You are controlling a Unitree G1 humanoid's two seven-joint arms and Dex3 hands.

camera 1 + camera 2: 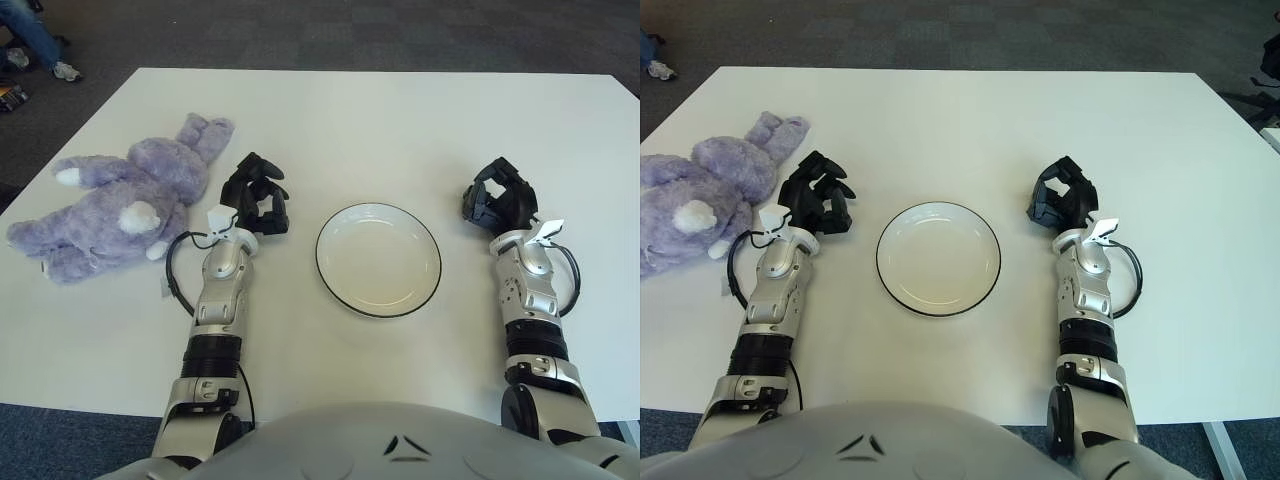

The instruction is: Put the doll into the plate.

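The doll (115,207), a purple plush rabbit with white paws and a white tail, lay on its side near the left edge of the desk (380,120), its long ears pointing toward the far edge and its legs toward the near left corner. It was outside the plate and nothing held it. Part of its body ran past the left border of the right eye view, so its full outline showed only in the left eye view.

The plate (378,259), white with a thin dark rim, sat flat about midway between the desk's left and right edges, nearer the near edge than the far one. It held nothing.

The left hand (255,195) was between the doll and the plate, just beside the doll's head but apart from it, its dark fingers curled loosely inward and gripping nothing. Whether the hand touched the desk top could not be told for sure. A black cable looped out from its wrist over the desk.

The right hand (499,197) showed to the right of the plate, well apart from the doll, its fingers likewise curled in and closed on nothing.
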